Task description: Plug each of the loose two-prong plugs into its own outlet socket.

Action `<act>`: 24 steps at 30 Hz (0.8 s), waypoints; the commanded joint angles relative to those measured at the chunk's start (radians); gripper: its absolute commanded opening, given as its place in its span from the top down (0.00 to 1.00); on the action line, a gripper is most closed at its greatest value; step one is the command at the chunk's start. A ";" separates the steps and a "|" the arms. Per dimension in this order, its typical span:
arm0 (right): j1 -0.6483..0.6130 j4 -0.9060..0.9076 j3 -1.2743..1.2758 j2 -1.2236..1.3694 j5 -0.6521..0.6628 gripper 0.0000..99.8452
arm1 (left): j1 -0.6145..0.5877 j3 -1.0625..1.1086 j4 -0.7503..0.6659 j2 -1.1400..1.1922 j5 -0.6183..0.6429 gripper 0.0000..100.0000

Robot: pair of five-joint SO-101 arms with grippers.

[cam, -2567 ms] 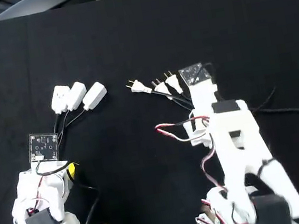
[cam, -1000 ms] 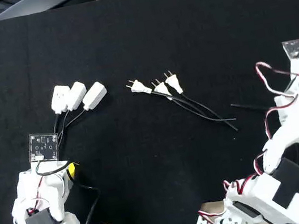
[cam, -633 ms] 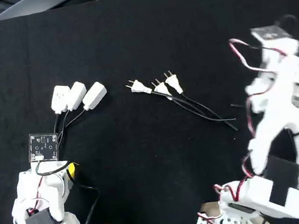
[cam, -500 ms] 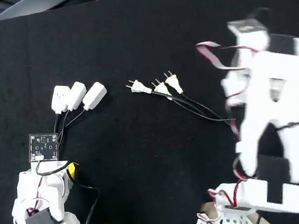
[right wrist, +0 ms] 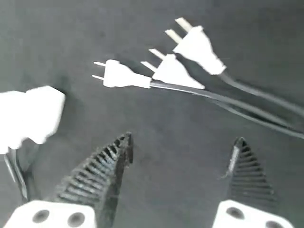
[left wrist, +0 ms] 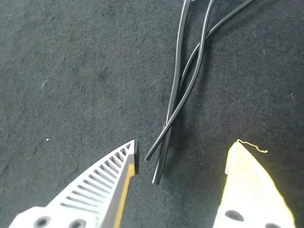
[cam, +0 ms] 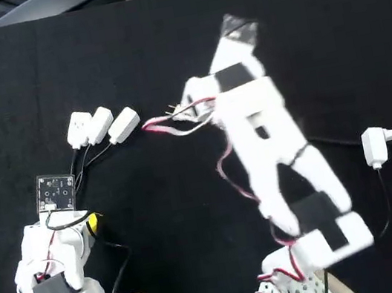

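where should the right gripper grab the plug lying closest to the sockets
Take the plug by its white body, behind the prongs, pinching its sides from above. It lies flat, prongs toward a socket, cable trailing away, so the body is the solid part. The right gripper hangs open nearby.

The high camera hangs fixed over the black table [cam: 357,29], looking straight down, with both arm bases at its near edge. The left wrist camera sits very close to the cloth, peering between the left gripper [left wrist: 183,147] and its spread tips at black cords [left wrist: 183,90] – the ones trailing from the outlet sockets [cam: 100,125] in the overhead view. The right wrist camera, also close, looks past the parted right gripper [right wrist: 183,137] at three plugs [right wrist: 166,71] and two sockets – ground the overhead shares, though the right arm [cam: 262,135] covers most of it there.
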 commanded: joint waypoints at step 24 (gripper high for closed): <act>0.012 -0.313 -0.116 0.317 -0.422 0.69 | -0.007 0.018 -0.023 -0.003 0.006 0.70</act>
